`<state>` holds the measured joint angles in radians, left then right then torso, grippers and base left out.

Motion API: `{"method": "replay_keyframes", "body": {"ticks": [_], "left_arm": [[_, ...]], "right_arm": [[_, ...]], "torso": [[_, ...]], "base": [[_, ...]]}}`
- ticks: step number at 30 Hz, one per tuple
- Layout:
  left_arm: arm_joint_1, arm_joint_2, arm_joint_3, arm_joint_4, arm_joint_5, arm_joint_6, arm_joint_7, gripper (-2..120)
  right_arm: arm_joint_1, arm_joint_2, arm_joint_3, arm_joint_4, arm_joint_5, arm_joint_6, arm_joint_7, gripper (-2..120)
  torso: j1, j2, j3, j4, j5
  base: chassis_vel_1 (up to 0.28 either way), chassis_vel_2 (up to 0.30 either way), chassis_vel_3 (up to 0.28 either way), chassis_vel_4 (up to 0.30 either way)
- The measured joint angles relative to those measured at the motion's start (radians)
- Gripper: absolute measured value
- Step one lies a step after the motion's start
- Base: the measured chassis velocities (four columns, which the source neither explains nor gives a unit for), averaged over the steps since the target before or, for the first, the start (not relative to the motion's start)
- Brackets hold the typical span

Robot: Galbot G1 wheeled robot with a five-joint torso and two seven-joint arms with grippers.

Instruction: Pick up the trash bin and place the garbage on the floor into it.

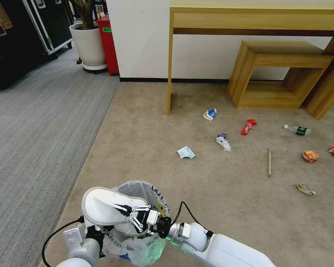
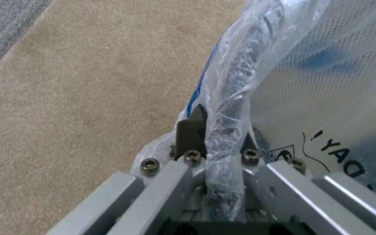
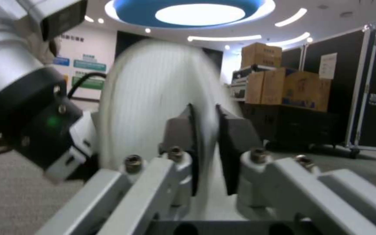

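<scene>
Right gripper (image 1: pixel 127 214), jaws clamped on a white slipper (image 1: pixel 107 208), holds it over the bag-lined trash bin (image 1: pixel 152 193); left gripper (image 2: pixel 216 130) pinches the bin's rim above beige carpet (image 1: pixel 211 193).

1. A white wall (image 1: pixel 144 40) with a dark skirting strip stands behind the wooden desk (image 1: pixel 256 18).
2. Under the desk sits a low wooden stool (image 1: pixel 278 70).
3. Left of the desk lie grey ribbed carpet (image 1: pixel 33 141), a white planter (image 1: pixel 88 46), a red cabinet (image 1: pixel 108 44) and black flight cases (image 3: pixel 362 94).
4. A round ceiling light (image 3: pixel 199 13) glows overhead.
</scene>
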<state>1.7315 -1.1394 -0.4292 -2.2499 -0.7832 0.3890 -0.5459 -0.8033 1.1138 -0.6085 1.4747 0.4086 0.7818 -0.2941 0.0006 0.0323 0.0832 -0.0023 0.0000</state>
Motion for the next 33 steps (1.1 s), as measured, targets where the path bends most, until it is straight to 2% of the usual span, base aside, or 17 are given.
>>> {"method": "replay_keyframes", "body": {"ticks": [2,3,7,8,10,11,14,15,18,20,23,24,27,28,31,33], "left_arm": [[-0.003,0.000,0.001,0.001,-0.001,0.000,0.002,0],[-0.003,0.000,0.001,0.001,-0.001,0.000,0.002,0],[-0.008,-0.002,0.003,0.005,-0.001,0.000,0.002,0],[-0.008,-0.002,0.003,0.005,-0.001,0.000,0.002,0],[-0.008,-0.002,0.001,0.008,0.000,0.001,0.002,0],[-0.008,-0.002,0.001,0.008,0.000,0.001,0.002,0],[-0.005,-0.003,-0.005,0.010,0.011,0.007,0.002,0],[-0.005,-0.003,-0.005,0.010,0.011,0.007,0.002,0],[-0.005,-0.006,-0.013,0.010,0.017,0.019,0.002,0],[-0.005,-0.007,-0.015,0.010,0.022,0.024,0.002,0],[-0.002,-0.010,-0.023,0.010,0.040,0.035,0.014,0],[-0.002,-0.010,-0.023,0.010,0.040,0.035,0.014,0],[0.010,-0.009,-0.042,0.001,0.069,0.060,0.035,0],[0.010,-0.009,-0.042,0.001,0.069,0.060,0.035,0],[0.031,-0.006,-0.066,-0.016,0.089,0.098,0.064,0],[0.037,-0.005,-0.073,-0.022,0.097,0.105,0.075,0]], "right_arm": [[-0.006,-0.013,0.008,0.005,-0.002,-0.001,-0.001,25],[-0.006,-0.013,0.008,0.005,-0.002,-0.001,-0.001,25],[-0.024,-0.044,0.028,0.027,-0.001,-0.004,-0.003,44],[-0.024,-0.044,0.028,0.027,-0.001,-0.004,-0.003,44],[-0.039,-0.058,0.052,0.050,0.007,-0.010,-0.001,54],[-0.039,-0.058,0.052,0.050,0.007,-0.010,-0.001,54],[-0.073,-0.095,0.122,0.136,0.058,-0.057,0.031,69],[-0.073,-0.095,0.122,0.136,0.058,-0.057,0.031,69],[-0.106,-0.136,0.212,0.244,0.120,-0.119,0.110,86],[-0.115,-0.146,0.237,0.273,0.140,-0.136,0.140,89],[-0.140,-0.177,0.311,0.352,0.175,-0.188,0.258,99],[-0.140,-0.177,0.311,0.352,0.175,-0.188,0.258,99],[-0.173,-0.211,0.409,0.405,0.171,-0.258,0.410,100],[-0.173,-0.211,0.409,0.405,0.171,-0.258,0.410,100],[-0.203,-0.240,0.488,0.416,0.152,-0.334,0.545,100],[-0.214,-0.248,0.515,0.416,0.143,-0.363,0.582,100]], "torso": [[0.000,0.000,0.000,-0.0001,0.0000],[0.000,0.000,0.000,-0.0001,0.0000],[0.000,0.000,0.000,0.0000,0.0000],[0.000,0.000,0.000,0.0000,0.0000],[0.000,0.000,0.000,0.0000,0.0001],[0.000,0.000,0.000,0.0000,0.0001],[0.000,0.000,0.000,0.0000,0.0001],[0.000,0.000,0.000,0.0000,0.0001],[0.000,0.000,0.000,-0.0001,0.0000],[0.000,0.000,0.000,0.0000,0.0000],[0.000,0.000,0.000,0.0000,0.0000],[0.000,0.000,0.000,0.0000,0.0000],[0.000,0.000,0.000,0.0000,0.0001],[0.000,0.000,0.000,0.0000,0.0001],[0.000,0.000,0.000,0.0000,0.0002],[0.000,0.000,0.000,0.0001,0.0002]], "base": [[0.000,0.000,0.000,0.000],[0.000,0.000,0.000,0.000],[0.000,0.000,0.000,0.000],[0.000,0.000,0.000,0.000],[0.000,0.000,0.000,0.000],[0.000,0.000,0.000,0.000],[0.000,0.000,0.000,0.000],[0.000,0.000,0.000,0.000],[0.000,0.000,0.000,0.000],[0.000,0.000,0.000,0.000],[0.000,0.000,0.000,0.000],[0.000,0.000,0.000,0.000],[0.000,0.000,0.000,0.000],[0.000,0.000,0.000,0.000],[0.000,0.000,0.000,0.000],[0.000,0.000,0.000,0.000]]}}
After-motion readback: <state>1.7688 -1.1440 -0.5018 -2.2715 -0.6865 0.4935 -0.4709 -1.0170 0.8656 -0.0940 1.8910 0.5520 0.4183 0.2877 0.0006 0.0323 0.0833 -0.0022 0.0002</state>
